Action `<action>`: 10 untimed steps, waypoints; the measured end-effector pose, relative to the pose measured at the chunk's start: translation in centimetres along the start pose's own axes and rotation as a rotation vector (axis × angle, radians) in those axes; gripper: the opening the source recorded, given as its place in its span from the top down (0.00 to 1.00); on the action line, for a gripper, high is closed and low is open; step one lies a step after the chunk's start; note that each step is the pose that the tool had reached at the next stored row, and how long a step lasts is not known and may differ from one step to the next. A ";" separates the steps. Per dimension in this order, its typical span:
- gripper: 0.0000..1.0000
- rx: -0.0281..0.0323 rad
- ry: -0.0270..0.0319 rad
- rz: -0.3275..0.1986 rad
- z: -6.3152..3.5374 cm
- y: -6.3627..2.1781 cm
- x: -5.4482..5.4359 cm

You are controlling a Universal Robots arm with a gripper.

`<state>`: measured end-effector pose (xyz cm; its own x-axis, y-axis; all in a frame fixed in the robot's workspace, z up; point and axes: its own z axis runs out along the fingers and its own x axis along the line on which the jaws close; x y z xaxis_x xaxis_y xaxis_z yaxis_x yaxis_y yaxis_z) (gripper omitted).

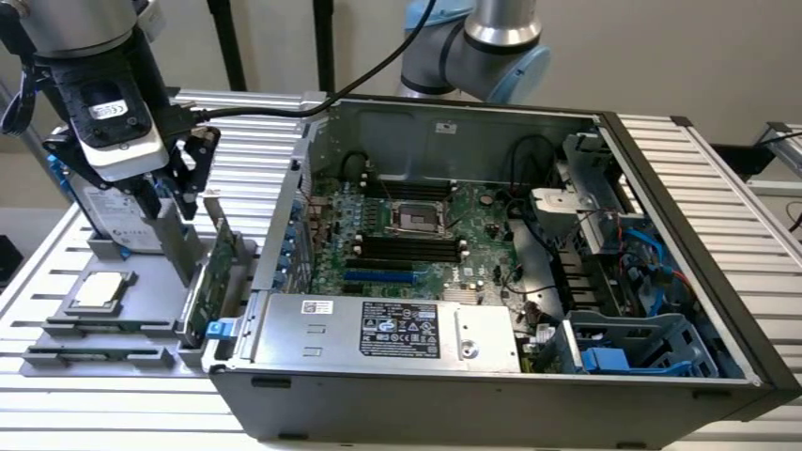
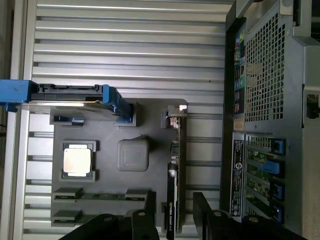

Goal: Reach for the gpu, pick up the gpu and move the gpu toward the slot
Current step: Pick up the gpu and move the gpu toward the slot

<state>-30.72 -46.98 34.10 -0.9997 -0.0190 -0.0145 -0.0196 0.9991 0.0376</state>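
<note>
The claw [image 2: 175, 200] hangs with its fingers apart, one to each side of the gpu [image 2: 176, 160], which stands on edge, ungripped, in the grey holder [image 2: 107, 185] on the table [image 2: 125, 45], just beside the computer case [image 2: 265, 75]. The card is thin, so a slightly off-centre descent could drive a finger onto its top edge or silver bracket [image 2: 176, 111]. The finger nearer the case could clip that wall, and a skewed pinch could jam the card in its groove.
</note>
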 end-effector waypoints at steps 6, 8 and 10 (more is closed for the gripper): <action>0.58 0.0001 -0.0049 0.000 0.91 -0.10 0.0; 0.58 0.0001 -0.0048 0.000 1.27 -0.18 0.0; 0.58 0.0000 -0.0050 0.000 1.64 -0.25 0.1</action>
<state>-30.75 -47.17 32.45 -0.9996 -0.0190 -0.0195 -0.0198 0.9991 0.0376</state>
